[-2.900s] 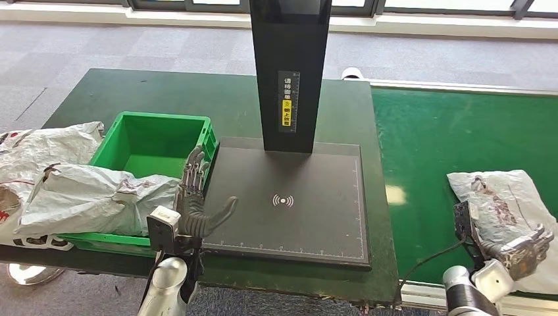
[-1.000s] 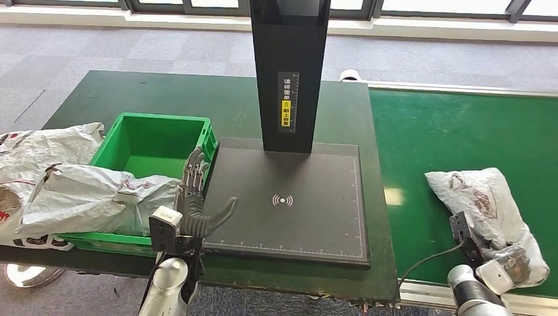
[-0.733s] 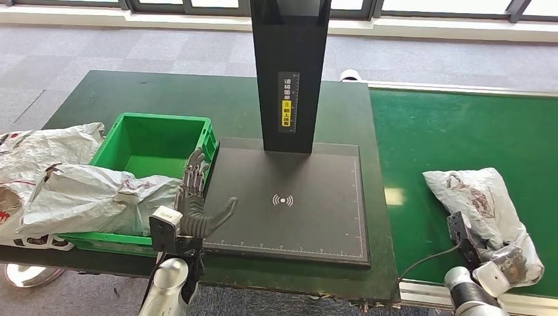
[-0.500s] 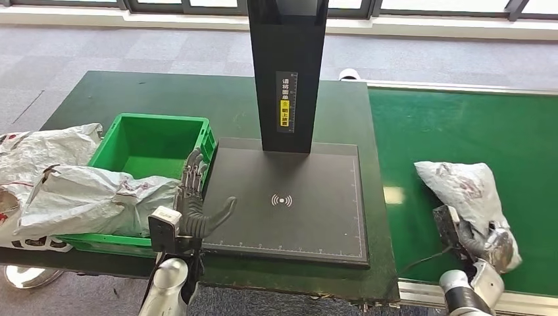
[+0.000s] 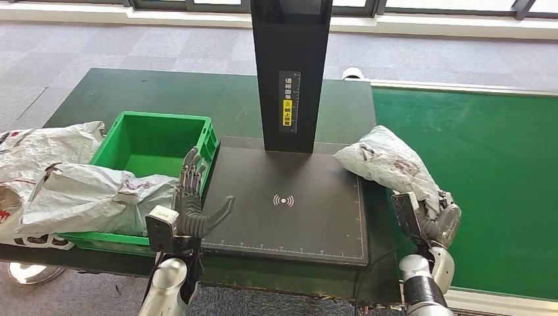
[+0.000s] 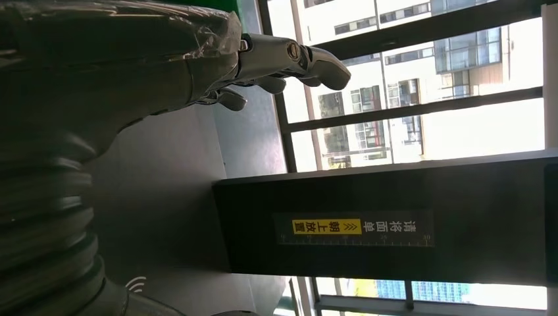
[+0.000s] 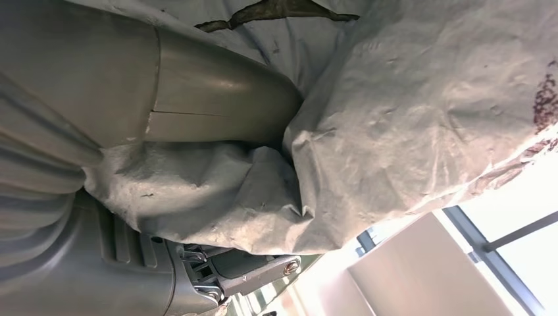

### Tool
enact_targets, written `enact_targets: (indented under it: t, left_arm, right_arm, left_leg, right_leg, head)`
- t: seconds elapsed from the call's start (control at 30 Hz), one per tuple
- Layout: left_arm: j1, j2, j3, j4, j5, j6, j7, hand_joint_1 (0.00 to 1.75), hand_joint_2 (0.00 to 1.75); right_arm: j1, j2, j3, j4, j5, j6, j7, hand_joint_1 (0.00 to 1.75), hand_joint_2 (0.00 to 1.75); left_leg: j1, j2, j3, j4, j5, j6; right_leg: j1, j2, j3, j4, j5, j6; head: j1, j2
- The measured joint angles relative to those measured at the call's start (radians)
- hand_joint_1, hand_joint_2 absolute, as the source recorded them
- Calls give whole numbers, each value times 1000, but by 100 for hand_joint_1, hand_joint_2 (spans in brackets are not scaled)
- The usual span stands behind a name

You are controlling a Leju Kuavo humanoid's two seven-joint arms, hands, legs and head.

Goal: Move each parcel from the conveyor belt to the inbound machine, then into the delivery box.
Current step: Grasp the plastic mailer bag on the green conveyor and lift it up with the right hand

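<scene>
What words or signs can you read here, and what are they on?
"请将面单" in white on the black column of the inbound machine, clearest in the left wrist view.
"朝上放置" in black on the yellow strip just under it.
A white wireless-wave sign on the scanning plate, with no words.
Ruler ticks beside the label: too small to read.
Dark print on the parcel: too crumpled to read.

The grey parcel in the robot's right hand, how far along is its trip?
The right hand holds the parcel off the belt, its far end over the scanner plate's edge. Setting it down there is in hand. The green box, with another bag draped on its rim, comes after. The left hand waits open.
</scene>
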Motion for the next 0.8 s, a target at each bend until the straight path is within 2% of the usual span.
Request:
enact_targets:
  t: [0.23,0.33,0.5,0.8]
  left_arm:
    - [1,0,3,0,1,1,0,0,175]
    - [2,0,4,0,1,3,0,0,175]
    - [5,1,4,-4,6,10,0,0,175]
    - [7,1,4,-5,10,11,0,0,175]
  right_arm:
    - [15,4,37,-13,-25,-2,-6,175,175]
    - [34,15,46,-57,-49,-2,-43,175,175]
    - [105,61,65,-227,-119,-3,-141,175,175]
    - [262,154,225,-552,-85,-4,-145,175,175]
  left_leg:
    - [0,0,0,0,0,0]
    - [0,0,0,0,0,0]
    - [0,0,-1,0,0,0]
    - [0,0,-1,-1,-1,-1]
  right_leg:
    - [-1,0,0,0,0,0]
    - [0,0,0,0,0,0]
    - [0,0,-1,0,-1,0]
    - [1,0,-2,0,-1,-1]
  head:
    - [0,0]
    - [0,0]
    - [0,0]
    - [0,0]
